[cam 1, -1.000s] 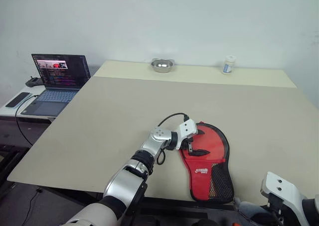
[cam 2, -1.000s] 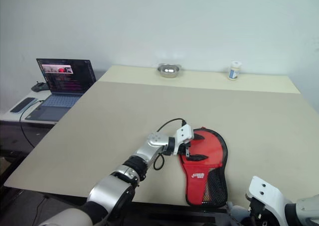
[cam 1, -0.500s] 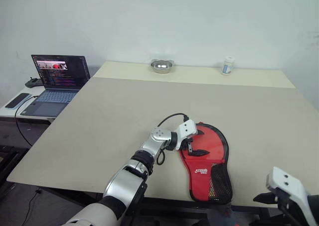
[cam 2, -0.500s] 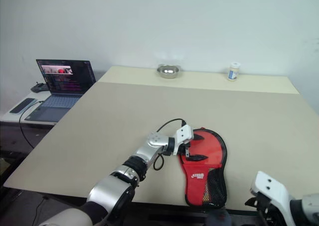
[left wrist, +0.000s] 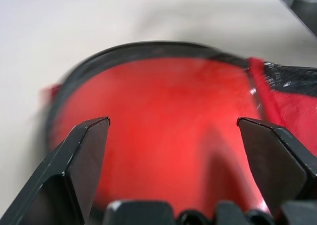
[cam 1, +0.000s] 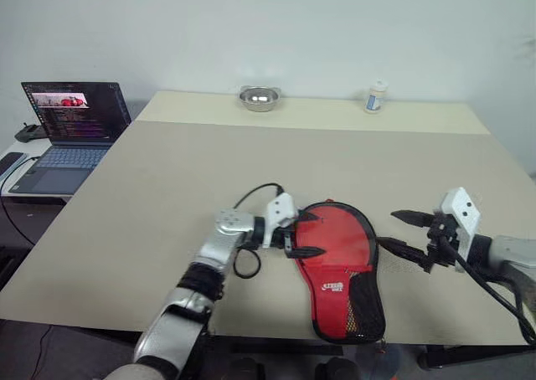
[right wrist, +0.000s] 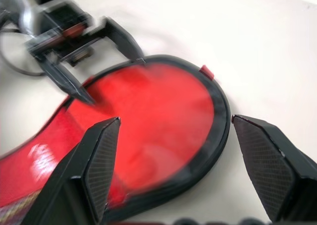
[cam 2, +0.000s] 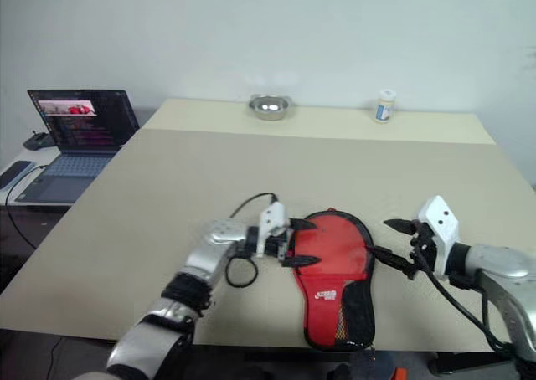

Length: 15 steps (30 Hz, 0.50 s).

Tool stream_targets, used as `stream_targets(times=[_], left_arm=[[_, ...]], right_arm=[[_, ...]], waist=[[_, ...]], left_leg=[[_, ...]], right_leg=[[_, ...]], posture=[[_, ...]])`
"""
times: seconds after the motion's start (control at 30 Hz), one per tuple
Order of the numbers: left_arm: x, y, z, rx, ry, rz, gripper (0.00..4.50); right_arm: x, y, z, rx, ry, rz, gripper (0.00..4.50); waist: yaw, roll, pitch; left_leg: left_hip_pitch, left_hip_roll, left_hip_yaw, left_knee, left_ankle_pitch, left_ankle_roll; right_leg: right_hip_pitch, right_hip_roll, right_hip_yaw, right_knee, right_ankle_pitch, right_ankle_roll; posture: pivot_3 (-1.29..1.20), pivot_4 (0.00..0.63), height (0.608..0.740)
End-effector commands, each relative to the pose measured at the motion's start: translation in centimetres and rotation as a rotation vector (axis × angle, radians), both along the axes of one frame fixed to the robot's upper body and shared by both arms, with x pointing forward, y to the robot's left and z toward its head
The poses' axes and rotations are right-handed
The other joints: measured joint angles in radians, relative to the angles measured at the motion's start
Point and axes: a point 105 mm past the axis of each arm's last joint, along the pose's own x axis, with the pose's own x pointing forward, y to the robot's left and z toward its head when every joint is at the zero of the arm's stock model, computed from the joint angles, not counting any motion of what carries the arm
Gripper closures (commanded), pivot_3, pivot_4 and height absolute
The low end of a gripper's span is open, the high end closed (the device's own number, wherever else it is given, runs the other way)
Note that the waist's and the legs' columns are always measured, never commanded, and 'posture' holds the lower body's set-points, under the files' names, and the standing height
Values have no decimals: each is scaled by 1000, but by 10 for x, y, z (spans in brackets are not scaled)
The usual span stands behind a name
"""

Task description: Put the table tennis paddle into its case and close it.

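Observation:
The case [cam 1: 343,239] lies flat on the table [cam 1: 209,162], red side up with a black rim. Its white logo and black mesh pocket [cam 1: 365,300] sit at the narrow end near the front edge. The table tennis paddle is hidden. My left gripper [cam 1: 308,234] is open at the case's left rim, its fingers reaching over the red face [left wrist: 168,111]. My right gripper [cam 1: 388,229] stands open just right of the case's round end [right wrist: 163,106], pointing at it without touching. In the right wrist view the left gripper [right wrist: 99,61] shows across the case.
At the table's far edge stand a metal bowl [cam 1: 259,98] and a small white jar [cam 1: 377,97]. An open laptop [cam 1: 71,116] sits on a low side table to the left. The case's narrow end lies close to the front edge [cam 1: 276,340].
The camera has shifted. My right arm came up from below the front edge to the case's right side. My left gripper drew back toward the case's left rim.

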Motion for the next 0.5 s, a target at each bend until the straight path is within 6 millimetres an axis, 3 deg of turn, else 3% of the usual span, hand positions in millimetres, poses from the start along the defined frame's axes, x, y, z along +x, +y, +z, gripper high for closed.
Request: stream_targets(times=[0.03,0.13,0.27,0.5], left_arm=[[-3,24,24,-60,-43,127,0],[-6,31,27,-60,-61,192,0],[-1,16,27,-55,-95,217,0],[4,8,21,-69,-64,225,0]], right_arm=[[29,-3,-2,59,-59,-22,586],[39,-9,-9,27,-55,-2,586],[43,-35,-10,-43,-72,-28,586],[27,-41,-6,-104,-101,-42,586]], waist=[[-2,3,2],[16,7,5],[31,7,5],[24,7,5]], left_leg=[[0,0,0,-1,1,-1],[-1,0,-1,0,1,-1],[-2,-4,-1,2,0,0],[-2,-5,-1,2,0,0]], right_leg=[[-1,0,0,0,0,0],[-1,-1,-2,1,0,-1],[0,-2,-2,0,0,0],[0,-4,0,1,1,2]], posture=[[0,150,740],[0,150,740],[0,150,740],[0,150,740]])
